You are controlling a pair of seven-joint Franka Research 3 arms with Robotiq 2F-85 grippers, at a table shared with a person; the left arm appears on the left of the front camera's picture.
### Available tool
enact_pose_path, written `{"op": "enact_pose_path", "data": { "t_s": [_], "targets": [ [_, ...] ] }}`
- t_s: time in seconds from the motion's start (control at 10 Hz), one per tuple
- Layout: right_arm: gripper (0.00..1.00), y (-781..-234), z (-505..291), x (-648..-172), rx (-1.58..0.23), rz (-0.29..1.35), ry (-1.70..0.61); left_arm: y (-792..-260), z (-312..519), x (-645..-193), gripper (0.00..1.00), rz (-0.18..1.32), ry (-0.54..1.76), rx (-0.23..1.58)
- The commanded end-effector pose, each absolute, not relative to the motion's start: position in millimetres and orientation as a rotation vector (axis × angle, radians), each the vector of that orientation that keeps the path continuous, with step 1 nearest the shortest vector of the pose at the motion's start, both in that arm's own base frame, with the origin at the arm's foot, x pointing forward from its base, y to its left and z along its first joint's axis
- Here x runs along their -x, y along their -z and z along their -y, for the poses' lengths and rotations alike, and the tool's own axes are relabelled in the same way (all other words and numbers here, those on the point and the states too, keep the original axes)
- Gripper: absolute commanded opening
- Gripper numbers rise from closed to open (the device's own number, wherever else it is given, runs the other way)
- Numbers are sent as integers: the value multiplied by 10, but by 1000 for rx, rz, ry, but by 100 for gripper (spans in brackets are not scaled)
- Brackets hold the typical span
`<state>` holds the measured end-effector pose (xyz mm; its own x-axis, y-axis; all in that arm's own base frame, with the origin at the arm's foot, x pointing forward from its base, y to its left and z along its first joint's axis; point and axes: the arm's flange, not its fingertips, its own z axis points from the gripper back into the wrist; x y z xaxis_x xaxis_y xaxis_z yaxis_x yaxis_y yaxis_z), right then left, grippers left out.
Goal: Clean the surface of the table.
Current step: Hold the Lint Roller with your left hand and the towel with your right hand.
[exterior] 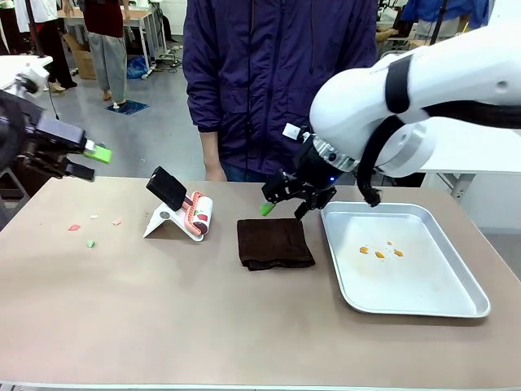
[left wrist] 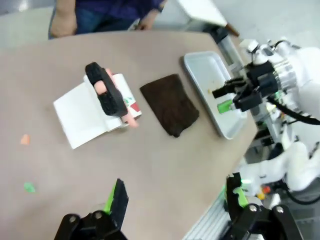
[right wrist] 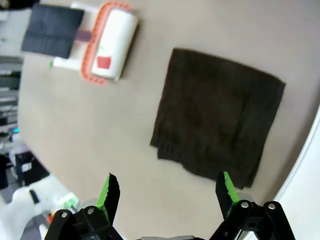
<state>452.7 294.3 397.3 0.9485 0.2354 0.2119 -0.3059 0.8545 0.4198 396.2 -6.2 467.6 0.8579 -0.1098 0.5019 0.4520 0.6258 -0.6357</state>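
The table (exterior: 203,318) is taking up the whole lower part of the front view, running from edge to edge between the robot and the person. Its top is showing as a smooth, matte brownish-taupe sheet with a thin pale edge and rounded corners.

A person in a dark blue zipped jacket (exterior: 277,73) is standing at the far side. The white right arm (exterior: 391,106), glossy and rounded, is reaching in over the table's right half.

A silver metal tray (exterior: 423,289), rectangular with a raised rolled rim, is lying on the right side of the table. To its left, just apart from it, a dark brown cloth (exterior: 274,243) is lying folded into a rough square, soft and nappy, with one uneven edge.

Left of the cloth, a lint roller (exterior: 198,213) with a black handle, coral frame and white paper roll is resting tilted on a white folded stand (exterior: 163,221).

The right gripper (exterior: 284,209) is hanging just over the cloth's far edge, its jaws spread wide and gripping nothing. The left gripper (exterior: 92,161) is hovering above the table's far left corner, jaws likewise gaping and empty.

Small orange bits (exterior: 379,254) are lying on the tray floor. A pink scrap (exterior: 74,227) and a green scrap (exterior: 90,243) are lying on the bare tabletop at the left, near each other.
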Motion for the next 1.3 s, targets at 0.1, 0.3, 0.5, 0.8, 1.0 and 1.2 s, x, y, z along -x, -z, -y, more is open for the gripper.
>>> {"op": "enact_pose_path", "data": {
  "t_s": [0.1, 0.3, 0.5, 0.8, 1.0, 1.2],
  "targets": [
    [100, -3795, -3101, -4712, -280, 167, -163, -4517, 334, -4362, 100, 418, 299, 701],
    [100, -3566, -3057, -4728, -199, 85, -159, -4363, 613, -4598, 100, 450, 260, 640],
    [100, -3394, -2942, -4709, -189, 47, -120, -4204, 717, -4808, 100, 466, 193, 559],
    [100, -3300, -2876, -4657, -200, 48, -144, -4143, 702, -4787, 100, 469, 213, 563],
    [100, -3300, -2876, -4657, -200, 48, -144, -4143, 702, -4787, 100, 469, 213, 563],
    [100, -3245, -2908, -4755, -110, 17, -95, -4107, 730, -4847, 100, 471, 199, 548]
  ]
}}
